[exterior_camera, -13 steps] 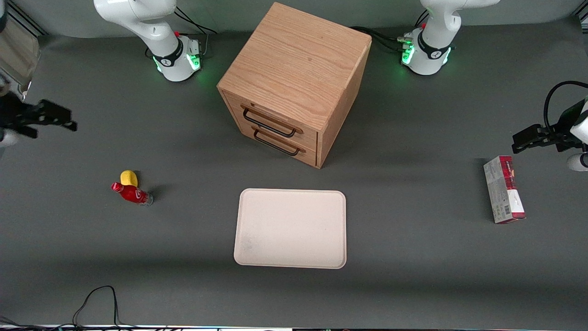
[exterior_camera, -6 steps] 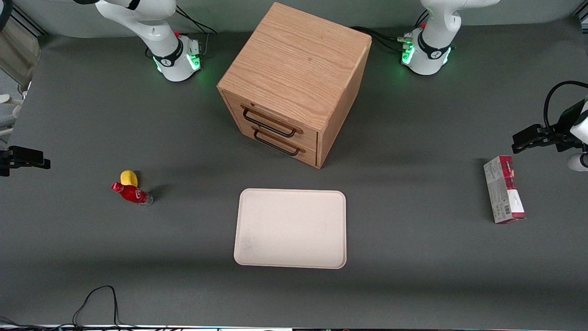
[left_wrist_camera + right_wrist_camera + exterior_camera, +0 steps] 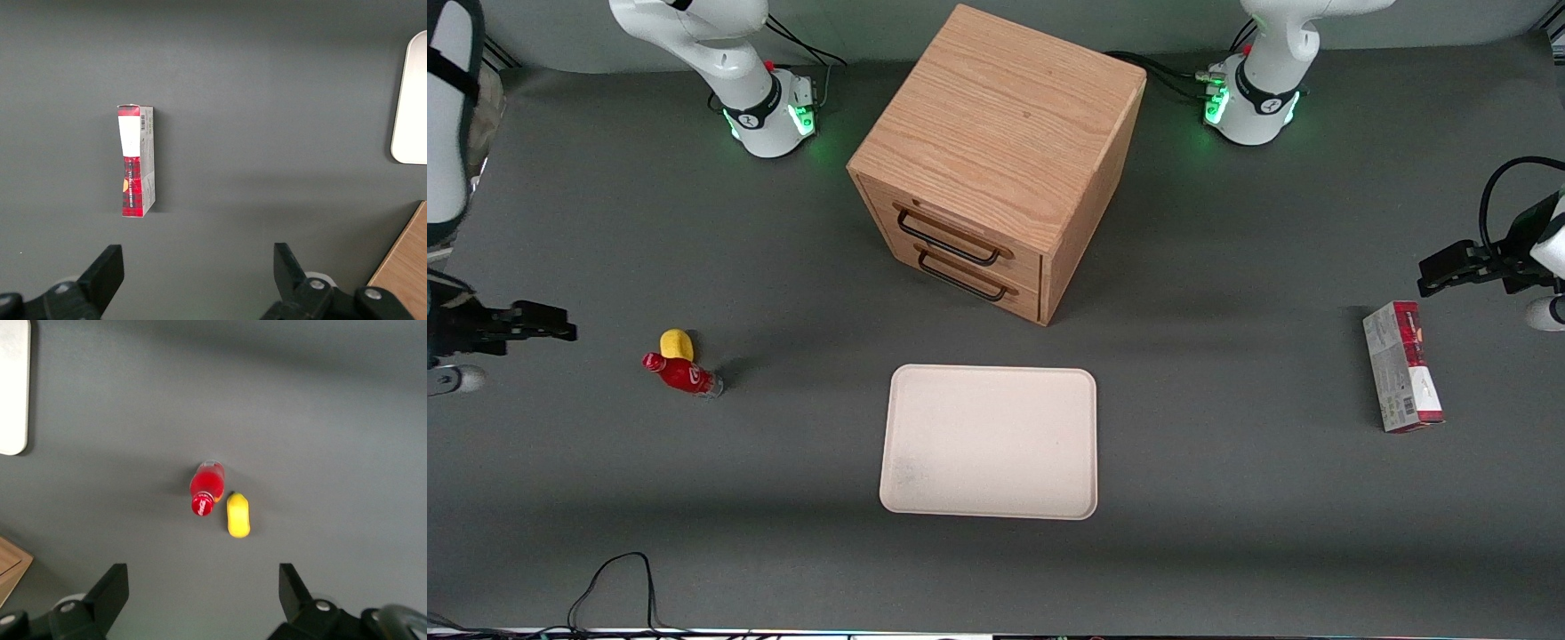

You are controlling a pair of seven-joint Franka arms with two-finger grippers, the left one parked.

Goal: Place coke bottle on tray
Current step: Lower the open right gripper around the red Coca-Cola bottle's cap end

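The coke bottle (image 3: pixel 680 374) stands upright on the bench (image 3: pixel 1227 498), well apart from the tray (image 3: pixel 988 441) and toward the working arm's end, so the carry has not begun. It has a yellow lemon-like lump (image 3: pixel 676 343) just beside it, a little farther from the front camera than the bottle; in the right wrist view the two look nearly touching, which probably leaves little room for a finger on that side. The claw (image 3: pixel 203 587) hangs high above the bottle, released, its two black fingers spread wide and empty, a posture that reads as lining up for a descent over the red cap. The bottle is a small glossy cylinder, red with a white script logo and a clear base; narrow and tall for its footprint, it would likely tip if nudged. The lump is smooth, rounded and matte. The tray is a flat cream rectangle with rounded corners and a low rim, bare, lying just in front of the wooden drawer cabinet (image 3: pixel 996 160), whose grained oak faces carry two dark wire handles. The bench itself is a dull grey mat.
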